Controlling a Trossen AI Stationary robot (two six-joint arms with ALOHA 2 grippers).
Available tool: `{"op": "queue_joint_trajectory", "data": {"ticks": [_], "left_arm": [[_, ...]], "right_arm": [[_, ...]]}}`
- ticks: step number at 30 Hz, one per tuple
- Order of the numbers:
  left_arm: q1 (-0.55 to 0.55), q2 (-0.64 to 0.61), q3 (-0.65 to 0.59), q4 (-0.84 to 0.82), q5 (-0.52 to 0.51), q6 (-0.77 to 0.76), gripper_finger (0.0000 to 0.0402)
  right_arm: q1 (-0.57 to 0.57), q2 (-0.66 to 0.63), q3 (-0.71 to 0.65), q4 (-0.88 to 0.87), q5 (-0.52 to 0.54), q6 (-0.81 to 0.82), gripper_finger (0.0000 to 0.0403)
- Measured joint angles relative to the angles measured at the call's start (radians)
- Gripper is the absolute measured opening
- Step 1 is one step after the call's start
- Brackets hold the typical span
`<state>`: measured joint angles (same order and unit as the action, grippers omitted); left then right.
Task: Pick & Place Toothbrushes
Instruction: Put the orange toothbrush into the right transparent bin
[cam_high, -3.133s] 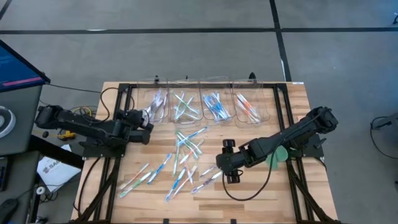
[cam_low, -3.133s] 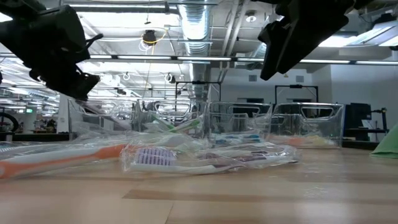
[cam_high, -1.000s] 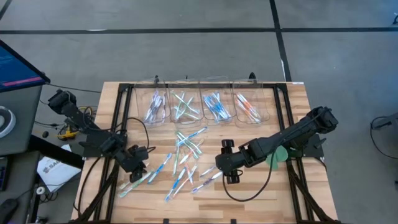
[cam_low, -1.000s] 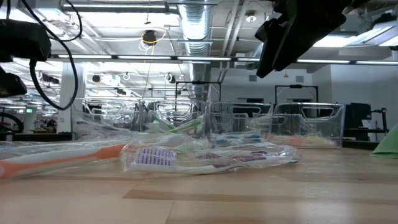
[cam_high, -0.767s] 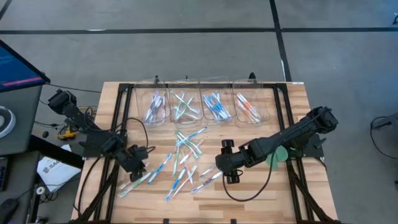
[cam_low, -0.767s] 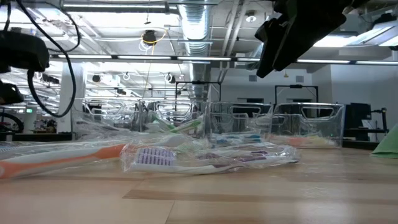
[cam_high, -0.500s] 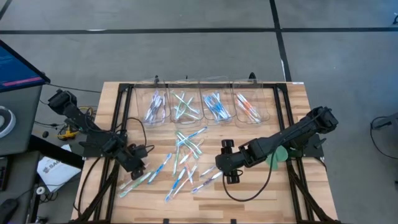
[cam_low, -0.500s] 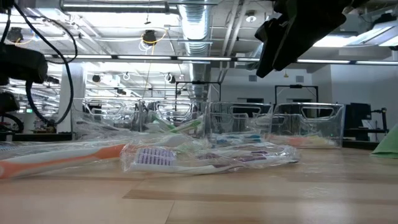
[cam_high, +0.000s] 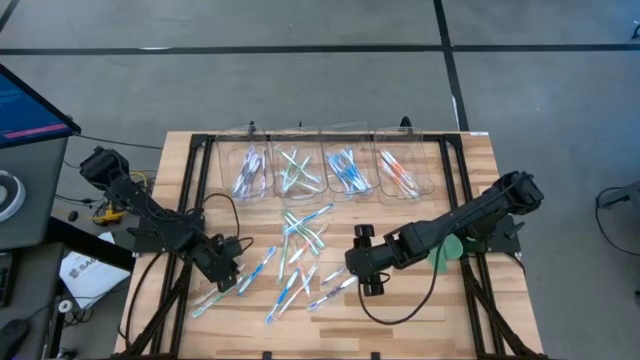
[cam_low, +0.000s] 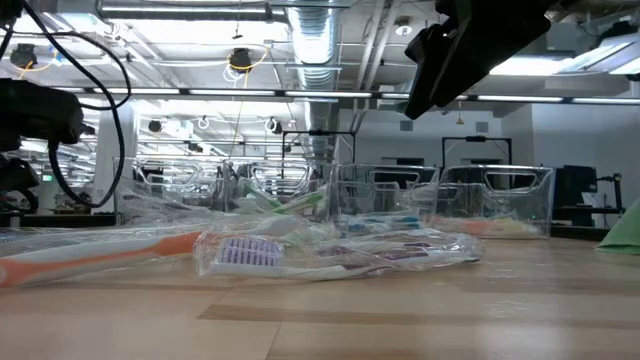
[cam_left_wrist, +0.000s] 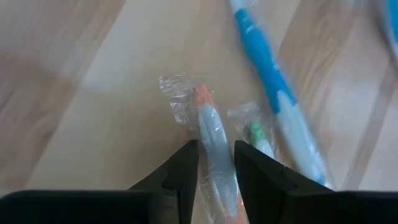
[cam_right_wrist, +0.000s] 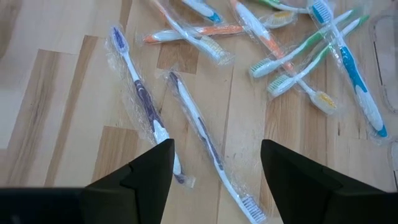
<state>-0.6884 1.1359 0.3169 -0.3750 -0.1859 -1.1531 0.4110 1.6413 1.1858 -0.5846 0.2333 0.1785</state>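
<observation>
Toothbrushes (cam_high: 295, 262): a loose scatter lies on the desk (cam_high: 470, 165), on the near side of the bins.
Bins (cam_high: 335, 168): four clear ones in a row at the desk's far edge; going by colour they hold purple, green, blue and orange brushes, a few each.
Left pincer (cam_high: 226, 277): down at the scatter's left end, well short of the bins. Its wrist view shows the two fingers (cam_left_wrist: 180, 177) close on either side of a wrapped orange brush (cam_left_wrist: 213, 149); I'd say it has yet to pinch that brush, which lies on the wood.
Neighbours: a green brush (cam_left_wrist: 259, 138) and a blue brush (cam_left_wrist: 273, 81) lie just beside the orange one, on the same side.
Right pincer (cam_high: 356, 262): hangs at the scatter's right end, fingers spread, holding nothing. Two purple brushes (cam_right_wrist: 142, 102) lie below it.
Done: the bins are partly filled and look sorted by colour.
Left: most of the job, by my reckoning; well over a dozen brushes wait on the desk, and the orange one has the farthest bin from it to reach.
</observation>
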Motion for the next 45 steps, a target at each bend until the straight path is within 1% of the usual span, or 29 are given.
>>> {"op": "queue_joint_trajectory", "data": {"ticks": [2,6,8,12,13,17,21,25,29,40,45], "left_arm": [[0.0,0.026,0.0,0.041,-0.01,-0.001,0.0104],[0.0,0.044,0.0,0.066,-0.013,-0.005,0.0096],[0.0,0.044,-0.001,0.064,-0.011,-0.009,0.008],[0.001,0.044,-0.001,0.065,-0.005,-0.012,0.0033],[0.001,0.044,-0.001,0.067,-0.005,-0.012,0.0027],[0.0,0.045,-0.001,0.071,-0.01,-0.021,0.0026],[0.0,0.046,-0.004,0.088,-0.045,-0.023,0.0026],[0.0,0.046,0.0,0.105,-0.073,-0.017,0.0009],[0.001,0.044,0.016,0.09,-0.077,0.014,0.0001],[0.001,0.044,0.025,0.095,-0.079,0.02,0.0002],[0.004,0.025,0.041,0.079,-0.079,0.037,0.0001]], "right_arm": [[0.0,0.0,0.0,-0.001,0.0,-0.002,0.0234],[0.0,0.0,0.0,-0.001,0.0,-0.002,0.0234],[0.0,0.0,0.0,-0.002,0.0,-0.002,0.0234],[0.001,0.0,0.0,-0.002,0.0,-0.002,0.0234],[0.001,0.0,0.0,-0.002,0.0,0.0,0.0234],[0.001,0.0,0.0,-0.002,0.0,0.003,0.0234],[0.001,0.0,0.0,-0.001,0.0,0.005,0.0234],[0.001,0.0,0.0,-0.002,0.0,0.005,0.0234],[0.001,0.0,0.0,-0.002,0.0,0.005,0.0234],[0.001,0.0,0.0,-0.002,0.0,-0.002,0.0234],[0.001,0.0,0.0,-0.002,0.0,-0.002,0.0234]]}}
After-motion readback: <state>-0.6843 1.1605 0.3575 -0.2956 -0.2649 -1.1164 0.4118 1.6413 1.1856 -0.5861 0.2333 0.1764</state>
